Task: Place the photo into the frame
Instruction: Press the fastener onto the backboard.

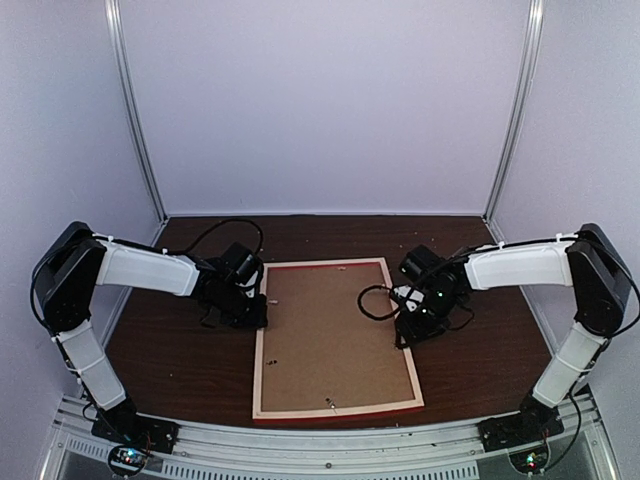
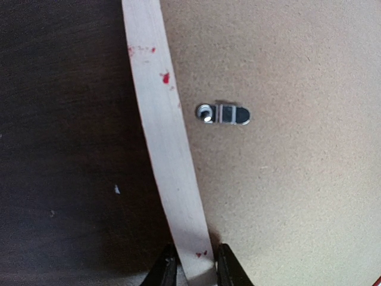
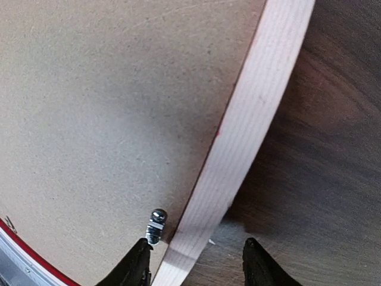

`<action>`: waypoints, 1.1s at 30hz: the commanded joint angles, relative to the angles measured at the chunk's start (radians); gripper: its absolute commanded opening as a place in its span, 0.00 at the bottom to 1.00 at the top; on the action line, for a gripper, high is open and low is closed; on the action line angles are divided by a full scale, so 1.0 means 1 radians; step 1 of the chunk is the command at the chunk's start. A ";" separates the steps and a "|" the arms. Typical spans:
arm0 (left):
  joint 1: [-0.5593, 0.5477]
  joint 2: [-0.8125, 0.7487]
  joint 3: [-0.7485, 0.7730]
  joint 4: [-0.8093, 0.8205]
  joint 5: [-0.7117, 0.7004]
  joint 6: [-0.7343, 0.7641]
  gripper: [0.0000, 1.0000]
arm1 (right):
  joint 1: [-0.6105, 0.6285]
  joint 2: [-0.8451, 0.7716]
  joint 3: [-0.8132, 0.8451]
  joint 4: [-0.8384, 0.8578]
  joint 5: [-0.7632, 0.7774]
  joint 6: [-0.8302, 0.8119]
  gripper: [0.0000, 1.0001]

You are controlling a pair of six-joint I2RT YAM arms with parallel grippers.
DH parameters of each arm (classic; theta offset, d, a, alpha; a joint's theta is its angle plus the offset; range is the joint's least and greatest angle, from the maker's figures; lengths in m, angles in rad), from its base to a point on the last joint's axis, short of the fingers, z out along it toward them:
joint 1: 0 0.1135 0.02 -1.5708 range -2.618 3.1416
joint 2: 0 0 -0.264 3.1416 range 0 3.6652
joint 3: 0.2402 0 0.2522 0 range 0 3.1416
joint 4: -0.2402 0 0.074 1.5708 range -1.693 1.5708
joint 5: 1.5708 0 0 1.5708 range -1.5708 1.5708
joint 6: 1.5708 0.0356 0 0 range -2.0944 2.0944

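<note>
- The top view alone shows the whole frame (image 1: 340,408). It lies back-up and flat on the dark table (image 1: 170,350) between the two arms, its long sides running away from the bases.
- Its rails are pale bare wood, with a thin red line showing along the near edge. A brown backing board (image 1: 330,335) fills the opening.
- From above, the left gripper (image 1: 245,305) sits at the frame's left side and the right gripper (image 1: 415,325) at its right side, both about halfway along. How the jaws stand cannot be read from here.
- The left wrist view gives that detail: the jaws are clamped on the left rail (image 2: 172,155), one fingertip on the table side, the other on the board side.
- That view also shows red paint flecks (image 2: 165,77) on the rail and a small metal turn clip (image 2: 223,113) lying on the board, apart from the rail.
- In the right wrist view the jaws stand apart, straddling the right rail (image 3: 238,137), with a gap on the table side.
- A second metal clip (image 3: 156,226) stands beside that rail's inner edge, near the inner fingertip.
</note>
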 commanded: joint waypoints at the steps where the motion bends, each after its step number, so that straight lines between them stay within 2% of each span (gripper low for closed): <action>1: -0.018 0.024 0.009 -0.032 0.018 0.024 0.25 | 0.019 0.015 -0.007 0.017 -0.014 0.012 0.53; 8: -0.018 0.028 0.011 -0.033 0.019 0.026 0.25 | 0.027 0.037 -0.001 0.018 -0.003 0.012 0.52; 22: -0.018 0.035 0.018 -0.036 0.027 0.032 0.24 | 0.026 0.106 0.026 0.002 0.029 0.045 0.40; 33: -0.018 0.032 0.013 -0.037 0.025 0.035 0.24 | -0.002 0.113 0.027 -0.007 0.042 0.054 0.21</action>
